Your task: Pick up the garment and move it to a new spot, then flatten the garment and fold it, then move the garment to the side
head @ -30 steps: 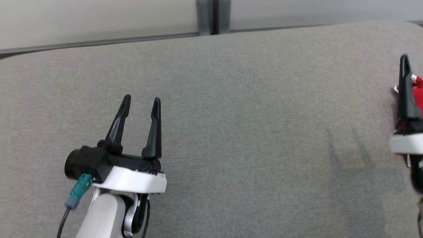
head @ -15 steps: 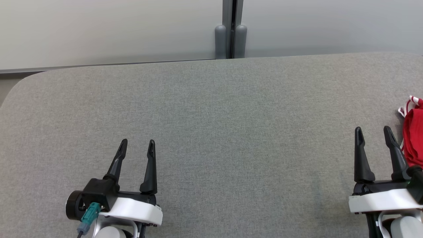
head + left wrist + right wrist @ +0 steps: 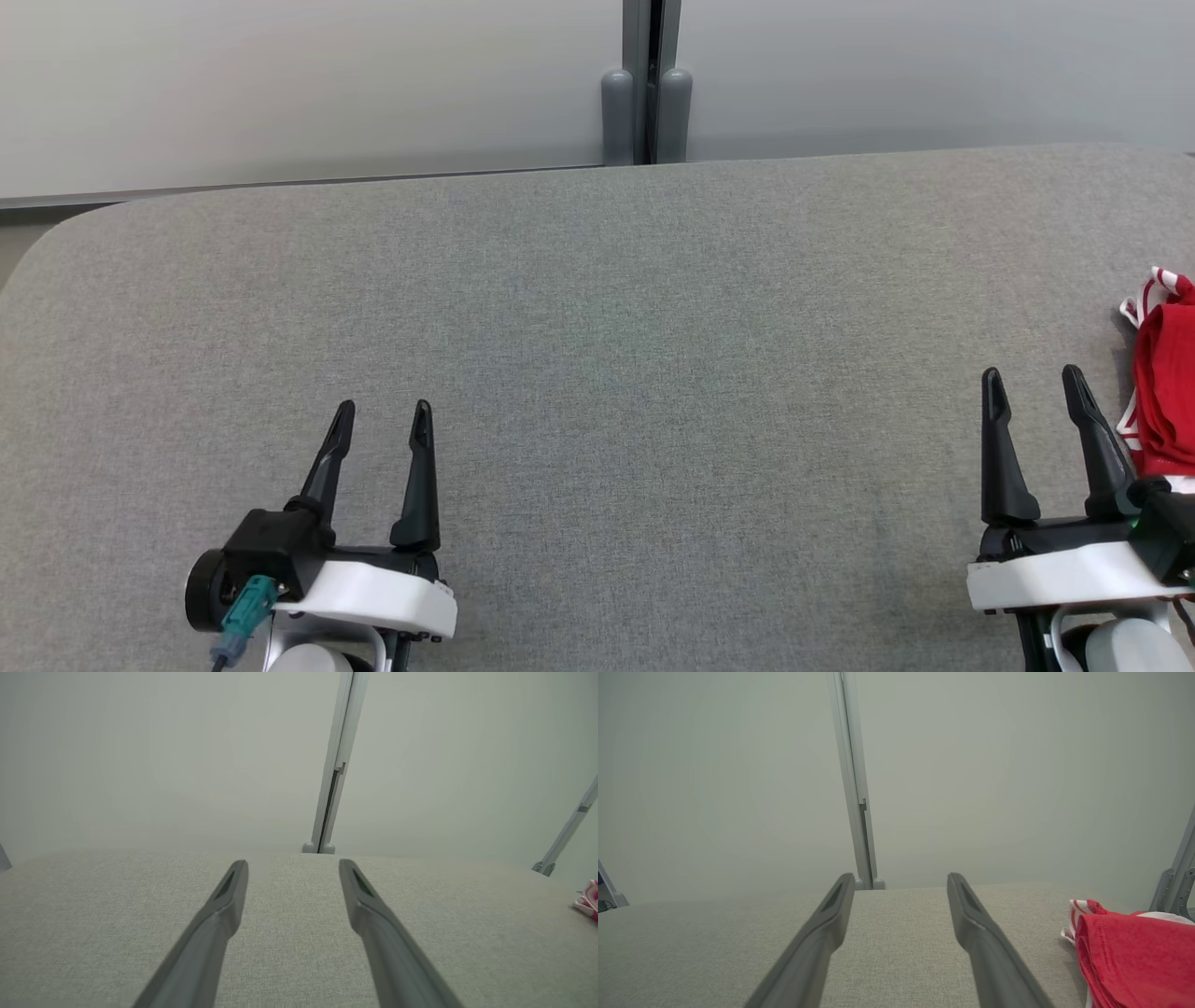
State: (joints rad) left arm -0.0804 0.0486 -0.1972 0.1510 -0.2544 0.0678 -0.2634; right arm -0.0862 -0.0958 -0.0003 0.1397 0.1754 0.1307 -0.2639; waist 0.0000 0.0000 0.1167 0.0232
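Note:
The garment [image 3: 1163, 387] is red with white-striped trim, folded at the far right edge of the grey padded table [image 3: 597, 327]. It appears large in the right wrist view as the garment [image 3: 1134, 961], and as a small pink patch, the garment [image 3: 588, 900], in the left wrist view. My right gripper [image 3: 1034, 385] stands open just left of it, fingers apart and nothing between them. My left gripper [image 3: 383, 415] is open at the lower left over bare table, far from the cloth. Both grippers' fingers [image 3: 831, 905] point toward the far wall.
A pale partition wall runs behind the table, with a grey vertical post [image 3: 646, 103] at its middle joint. The table's far left corner [image 3: 37, 247] is rounded. A metal strut [image 3: 1176, 877] stands beyond the table at the right.
The head camera swung over the last second, bringing more of the right gripper and the wall into view. Since half a second ago the right gripper edged slightly left and down; both stay open.

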